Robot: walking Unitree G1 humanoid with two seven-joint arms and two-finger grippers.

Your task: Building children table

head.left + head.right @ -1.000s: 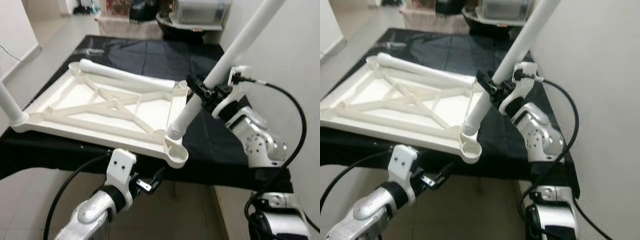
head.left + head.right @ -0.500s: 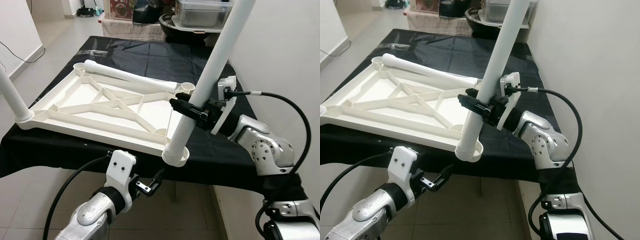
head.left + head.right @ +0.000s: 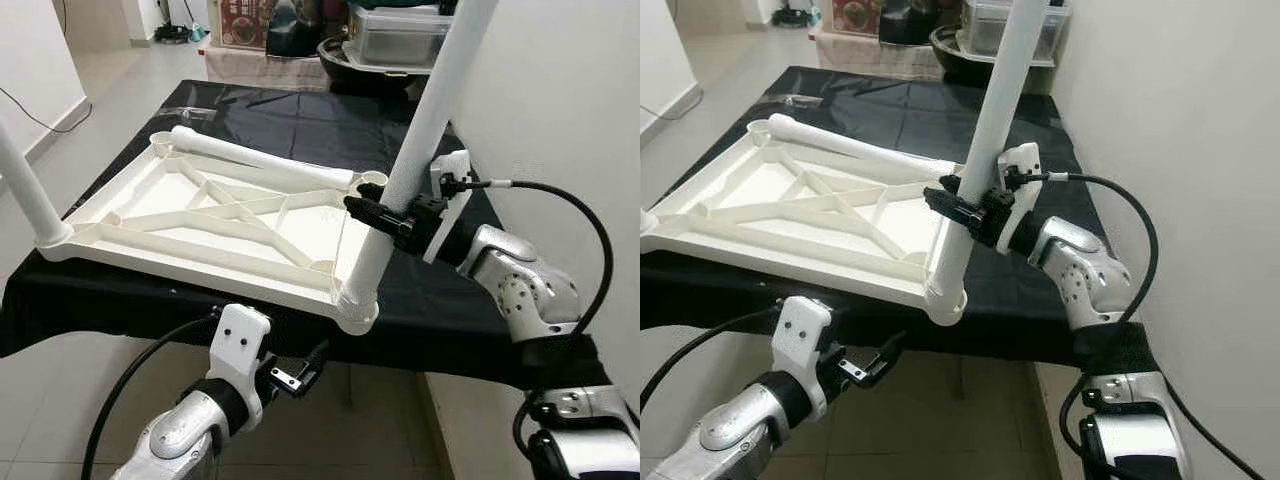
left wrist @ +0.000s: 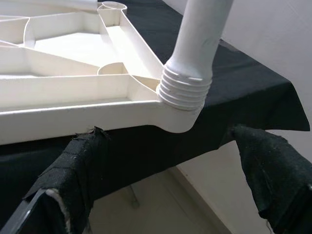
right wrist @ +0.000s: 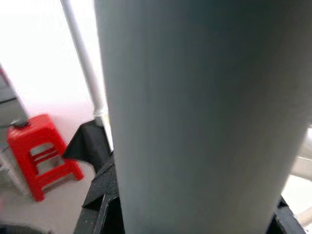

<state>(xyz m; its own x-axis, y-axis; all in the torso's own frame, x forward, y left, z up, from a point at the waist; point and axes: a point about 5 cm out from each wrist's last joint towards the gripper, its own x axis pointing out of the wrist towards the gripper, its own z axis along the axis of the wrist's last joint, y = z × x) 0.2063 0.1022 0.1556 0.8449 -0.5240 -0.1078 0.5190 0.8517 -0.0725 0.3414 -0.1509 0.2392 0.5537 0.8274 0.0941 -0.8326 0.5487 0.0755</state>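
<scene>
Since the earlier frame, we have brought the white leg (image 3: 420,130) nearer upright, its threaded end seated in the near corner socket (image 4: 181,119) of the inverted tabletop (image 3: 200,215) on the black-draped counter (image 3: 440,290). Our right gripper (image 3: 385,215) jaws are clamped around the leg. Our left gripper (image 3: 300,372) hangs in front of the counter edge, jaws apart and holding nothing.

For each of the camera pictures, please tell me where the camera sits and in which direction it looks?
Left eye view and right eye view: on the head, looking down at the upturned white tabletop; both arms show, right gripper clamping the leg.
Left wrist view: in front of the table edge, looking forward and down at the leg's threaded end in the corner socket.
Right wrist view: against the leg.
All share this leg.
</scene>
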